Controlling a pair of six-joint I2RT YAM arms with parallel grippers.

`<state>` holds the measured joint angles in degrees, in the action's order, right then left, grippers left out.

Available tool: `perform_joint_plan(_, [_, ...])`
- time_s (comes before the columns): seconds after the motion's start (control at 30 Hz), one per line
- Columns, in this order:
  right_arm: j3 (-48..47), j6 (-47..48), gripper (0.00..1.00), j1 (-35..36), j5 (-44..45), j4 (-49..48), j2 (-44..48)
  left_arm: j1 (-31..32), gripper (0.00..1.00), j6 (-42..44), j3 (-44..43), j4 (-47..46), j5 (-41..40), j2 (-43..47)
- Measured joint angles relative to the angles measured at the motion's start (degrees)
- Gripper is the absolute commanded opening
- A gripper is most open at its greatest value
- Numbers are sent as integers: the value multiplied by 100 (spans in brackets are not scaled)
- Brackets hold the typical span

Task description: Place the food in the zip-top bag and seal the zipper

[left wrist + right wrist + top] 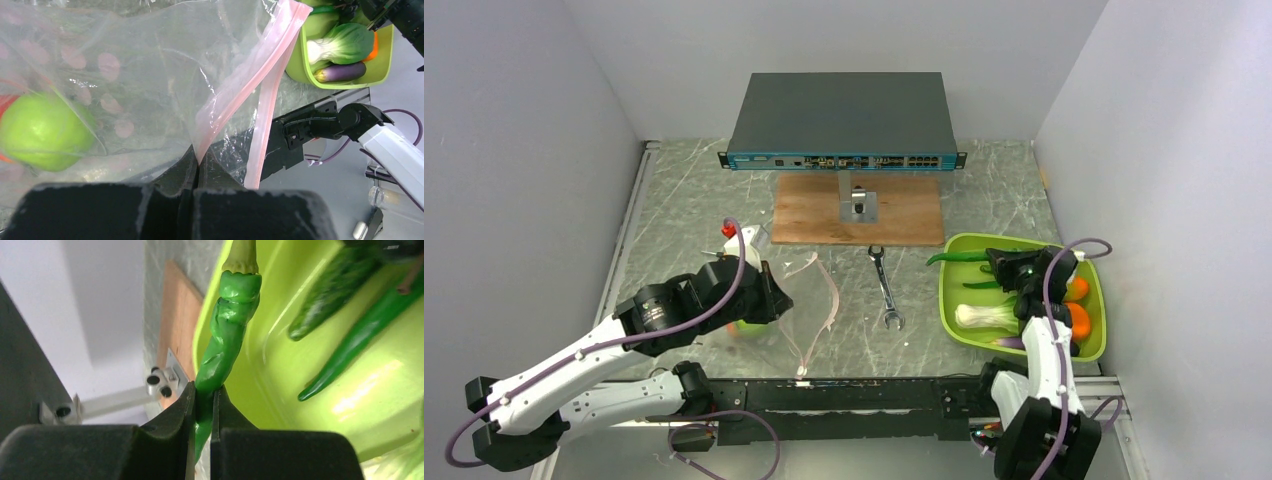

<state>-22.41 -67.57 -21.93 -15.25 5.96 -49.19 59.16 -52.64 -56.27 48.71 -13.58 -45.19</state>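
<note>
Progress: partial. Zip-top bag (150, 75), 8 o'clock, holds green apple (42, 131); left gripper (196, 165) pinches its open zipper (236, 95). Right gripper (202, 400) clamps green chili pepper (227, 330) over tray (947, 300), 4 o'clock. Bok choy (340, 44), eggplant (342, 72) not yet bagged.

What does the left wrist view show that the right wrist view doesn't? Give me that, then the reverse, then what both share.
Only the left wrist view: the left gripper shut on the zip-top bag at its pinkish-red zipper, a green apple seen through the plastic, plus bok choy and a purple eggplant.
Only the right wrist view: the right gripper shut on a green chili pepper, a cucumber, another green chili pepper and the wooden board.
Both: the lime-green tray.
</note>
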Motion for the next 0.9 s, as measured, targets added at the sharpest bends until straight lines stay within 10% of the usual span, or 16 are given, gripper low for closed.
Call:
perform_joint_plan(0.47, [-90, 2031, 0, 3873, -138, -9, 2155, 0, 0, -76, 2, -9, -197, 157])
perform_joint_plan(0.9, [-1453, 4113, 0, 7934, -452, -1475, 752, 0, 0, -321, 92, 11, -452, 586])
